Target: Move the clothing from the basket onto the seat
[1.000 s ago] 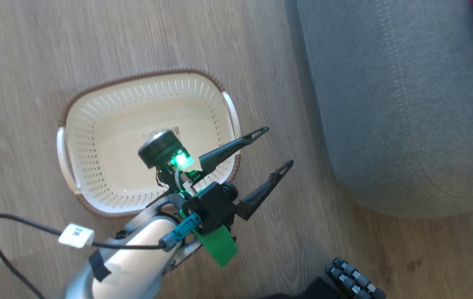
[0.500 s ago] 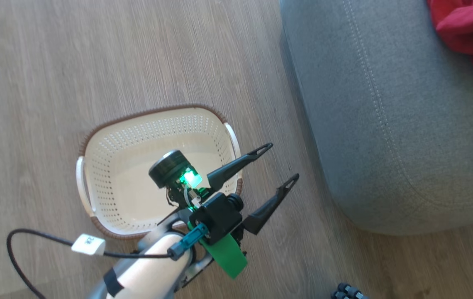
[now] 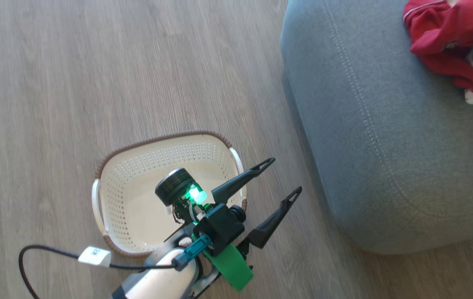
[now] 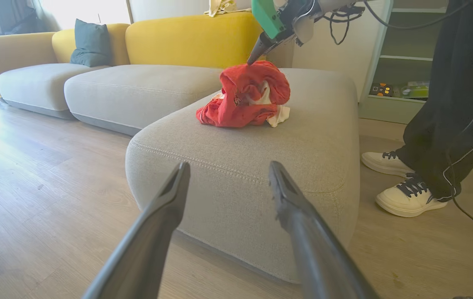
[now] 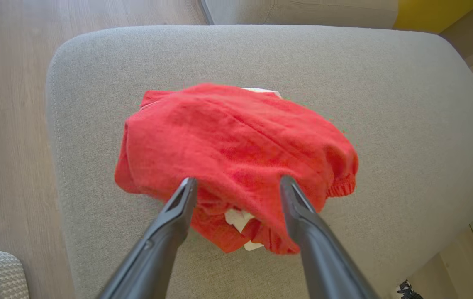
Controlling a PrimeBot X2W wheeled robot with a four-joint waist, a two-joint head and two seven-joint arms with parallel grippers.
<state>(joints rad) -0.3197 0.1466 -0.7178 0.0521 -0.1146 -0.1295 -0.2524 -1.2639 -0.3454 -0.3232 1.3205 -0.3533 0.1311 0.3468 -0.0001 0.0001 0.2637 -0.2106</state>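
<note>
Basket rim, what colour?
Brown, braided-look rim on the cream perforated basket; the head view shows it best.

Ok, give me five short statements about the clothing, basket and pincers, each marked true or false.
1. The clothing lies on the seat. True.
2. The basket holds a red garment. False: its visible inside is bare.
3. The left pincer is shut on fabric. False: it is open, holding nothing.
4. The right pincer stands open over the clothing. True.
5. A person's shoes stand beside the seat. True.
</note>
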